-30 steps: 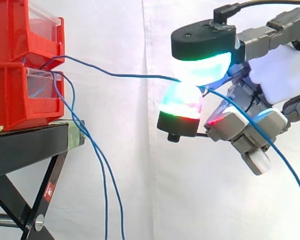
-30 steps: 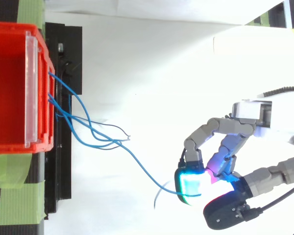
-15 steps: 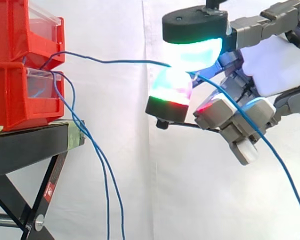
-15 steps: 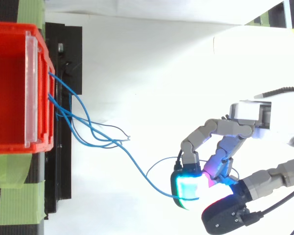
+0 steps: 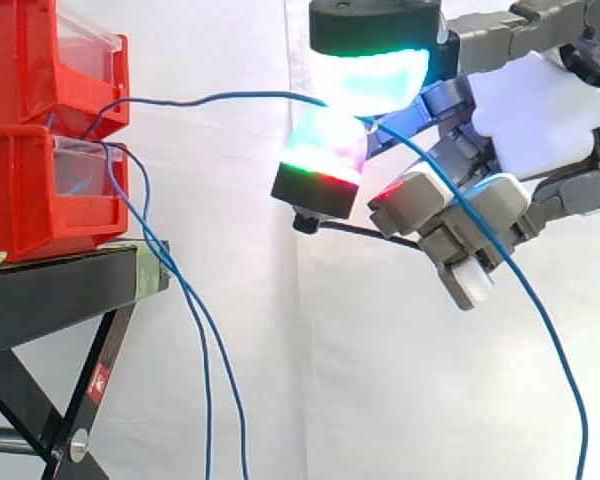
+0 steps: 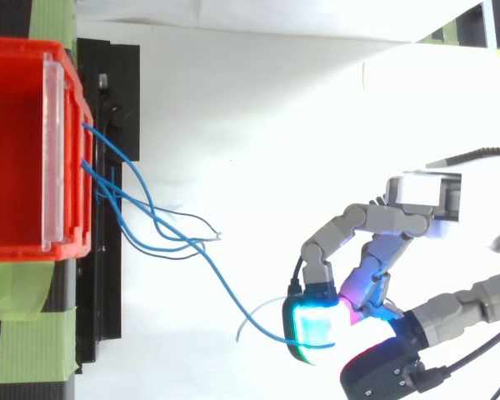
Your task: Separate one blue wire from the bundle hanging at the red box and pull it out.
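The blue wire (image 5: 230,96) is thin, light and very limp. It sags under its own weight behind the hand (image 5: 540,110), so it should bend to any pull and carry almost no load. Its smooth insulation looks slippery, and a pinch between two pads seems the right hold, placed on the free length well clear of the other strands. The hand has exactly that: two glowing fingertips (image 5: 370,75) are closed on the wire from above and below, with the other fingers curled beneath them.

From the pinch, the wire runs away from the hand in a shallow arc to the red box (image 5: 40,190) and meets its front edge there. Behind the pinch it drops past the palm in a long loose curve. It is a single bright blue strand, smooth and unkinked. The rest of the bundle (image 5: 194,303) hangs down from the box, well apart from the hand.
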### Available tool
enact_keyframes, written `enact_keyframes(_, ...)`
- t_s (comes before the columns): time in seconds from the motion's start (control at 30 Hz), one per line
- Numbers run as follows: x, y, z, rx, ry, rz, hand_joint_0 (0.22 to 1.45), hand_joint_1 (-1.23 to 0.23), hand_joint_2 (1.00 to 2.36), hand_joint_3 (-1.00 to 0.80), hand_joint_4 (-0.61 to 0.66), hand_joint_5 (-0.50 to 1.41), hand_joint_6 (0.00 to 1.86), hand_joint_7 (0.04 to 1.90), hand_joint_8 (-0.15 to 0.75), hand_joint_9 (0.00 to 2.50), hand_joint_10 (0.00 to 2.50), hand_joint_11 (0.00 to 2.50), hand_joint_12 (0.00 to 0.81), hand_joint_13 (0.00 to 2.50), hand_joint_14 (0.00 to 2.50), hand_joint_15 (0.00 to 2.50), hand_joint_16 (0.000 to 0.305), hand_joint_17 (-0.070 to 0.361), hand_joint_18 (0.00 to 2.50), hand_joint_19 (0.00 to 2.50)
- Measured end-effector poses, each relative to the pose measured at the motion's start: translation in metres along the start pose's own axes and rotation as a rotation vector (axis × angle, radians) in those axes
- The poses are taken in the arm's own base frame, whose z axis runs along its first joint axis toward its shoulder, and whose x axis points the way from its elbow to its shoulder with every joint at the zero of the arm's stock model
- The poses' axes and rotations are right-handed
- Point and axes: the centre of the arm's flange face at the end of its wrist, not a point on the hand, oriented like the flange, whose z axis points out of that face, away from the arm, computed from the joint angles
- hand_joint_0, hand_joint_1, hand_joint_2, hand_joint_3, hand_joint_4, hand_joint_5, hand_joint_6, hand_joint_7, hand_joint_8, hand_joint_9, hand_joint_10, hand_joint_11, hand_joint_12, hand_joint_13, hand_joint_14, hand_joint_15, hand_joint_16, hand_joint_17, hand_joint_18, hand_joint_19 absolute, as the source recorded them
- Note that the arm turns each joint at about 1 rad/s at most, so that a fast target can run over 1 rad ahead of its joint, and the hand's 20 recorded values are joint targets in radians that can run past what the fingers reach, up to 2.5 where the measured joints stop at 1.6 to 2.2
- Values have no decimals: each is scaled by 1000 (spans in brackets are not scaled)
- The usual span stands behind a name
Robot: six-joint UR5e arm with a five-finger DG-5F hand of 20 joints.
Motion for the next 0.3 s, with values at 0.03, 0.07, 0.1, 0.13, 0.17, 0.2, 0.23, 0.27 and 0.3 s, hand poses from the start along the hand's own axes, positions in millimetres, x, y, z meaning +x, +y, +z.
enact_keyframes(0.03, 0, 0, 0, 0, 0, 0, 620, -741, 1011, -115, -35, -141, 912, 1006, 384, 1004, 10, 1210, 469, 1010, 384, 1385, 57, 129, 919, 724)
enact_keyframes(0.07, 0, 0, 0, 0, 0, 0, 620, -741, 1011, -115, -40, -141, 912, 1008, 384, 1003, 11, 1210, 468, 1007, 386, 1394, 57, 129, 919, 724)
enact_keyframes(0.1, 0, 0, 0, -1, 0, 0, 621, -742, 1011, -118, -40, -141, 912, 1007, 384, 1002, 11, 1209, 473, 1009, 385, 1386, 57, 129, 917, 725)
enact_keyframes(0.13, 0, 0, 0, -1, 0, 0, 621, -741, 1011, -118, -40, -141, 912, 1007, 381, 1001, 10, 1200, 475, 1006, 386, 1384, 57, 128, 917, 724)
enact_keyframes(0.17, 0, 0, 0, -1, 0, 0, 621, -741, 1011, -120, -40, -141, 912, 1007, 384, 1000, 11, 1207, 470, 1006, 387, 1381, 57, 128, 916, 733)
enact_keyframes(0.2, 0, 0, 0, 0, 0, 0, 620, -741, 1012, -119, -40, -141, 912, 1007, 380, 995, 11, 1207, 473, 1006, 391, 1377, 57, 128, 916, 725)
enact_keyframes(0.23, 0, 0, 0, -1, 0, 0, 620, -741, 1011, -117, -36, -141, 912, 1005, 381, 995, 10, 1208, 469, 1002, 395, 1382, 57, 128, 917, 724)
enact_keyframes(0.27, 0, 0, 0, -1, 0, 0, 620, -740, 1011, -115, -40, -141, 912, 1006, 381, 995, 10, 1208, 469, 1001, 394, 1382, 57, 128, 917, 724)
enact_keyframes(0.3, 0, 0, 0, -1, 0, 0, 621, -741, 1011, -118, -40, -141, 912, 1004, 382, 994, 12, 1205, 469, 1001, 393, 1382, 57, 128, 916, 725)
